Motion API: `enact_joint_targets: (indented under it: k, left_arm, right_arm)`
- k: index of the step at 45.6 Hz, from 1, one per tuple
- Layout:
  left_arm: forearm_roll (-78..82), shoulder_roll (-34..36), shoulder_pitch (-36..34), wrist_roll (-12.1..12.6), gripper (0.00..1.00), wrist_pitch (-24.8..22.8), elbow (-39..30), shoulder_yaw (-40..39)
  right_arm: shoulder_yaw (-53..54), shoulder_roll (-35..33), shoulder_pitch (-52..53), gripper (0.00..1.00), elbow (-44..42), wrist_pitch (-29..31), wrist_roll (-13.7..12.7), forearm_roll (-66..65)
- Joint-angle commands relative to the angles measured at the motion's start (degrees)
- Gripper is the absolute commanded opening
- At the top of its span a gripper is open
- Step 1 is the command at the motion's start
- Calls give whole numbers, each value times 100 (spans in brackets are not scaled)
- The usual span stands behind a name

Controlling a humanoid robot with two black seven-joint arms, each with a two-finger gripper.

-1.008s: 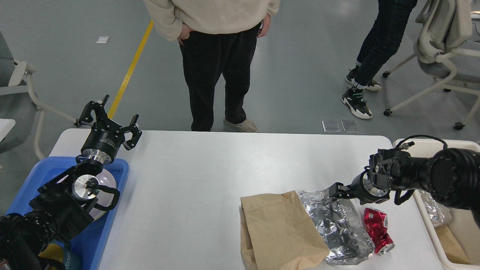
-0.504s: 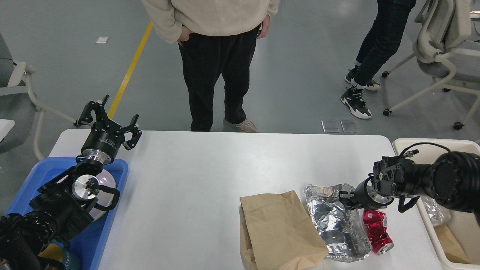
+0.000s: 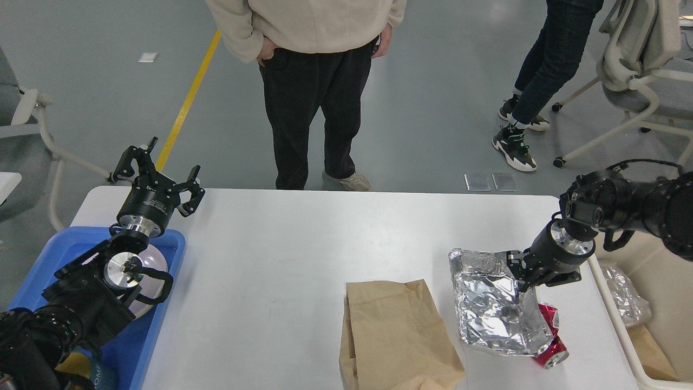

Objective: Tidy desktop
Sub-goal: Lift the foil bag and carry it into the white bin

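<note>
The white desktop [image 3: 281,249] fills the middle of the head view. A crumpled silver foil bag [image 3: 495,306] hangs lifted at the right, and my right gripper [image 3: 514,266] is shut on its upper right edge. Under the foil's lower right corner lies a crushed red can [image 3: 551,346]. A brown paper bag [image 3: 395,336] lies flat to the left of the foil, near the front edge. My left gripper [image 3: 157,165] stands open at the far left corner, above the blue tray [image 3: 162,303], holding nothing.
A cream bin [image 3: 612,303] at the right edge holds foil [image 3: 625,303] and brown paper [image 3: 652,352]. The blue tray holds a white round object [image 3: 154,260]. Two people stand beyond the far edge, with chairs at both sides.
My right gripper has risen and pulled right with the foil bag, lifting it off the paper bag and tilting it up. The paper bag shifted slightly toward the front. My left arm has not moved.
</note>
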Motion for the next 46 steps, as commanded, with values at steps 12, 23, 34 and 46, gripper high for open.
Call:
enact_joint_targets:
  k: [12, 23, 34, 46]
  left_arm:
    - [0, 0, 0, 0, 97, 0, 0, 0]
    - [0, 0, 0, 0, 97, 0, 0, 0]
    - [0, 0, 0, 0, 97, 0, 0, 0]
    - [0, 0, 0, 0, 97, 0, 0, 0]
  right_arm:
    - [26, -611, 1807, 0, 35, 1163, -9, -26]
    - [-141, -937, 3249, 0, 35, 1163, -9, -70]
    - [-439, -919, 3408, 0, 26, 1163, -26, -87]
    - [-1292, -1314, 3320, 0, -176, 1163, -17, -157]
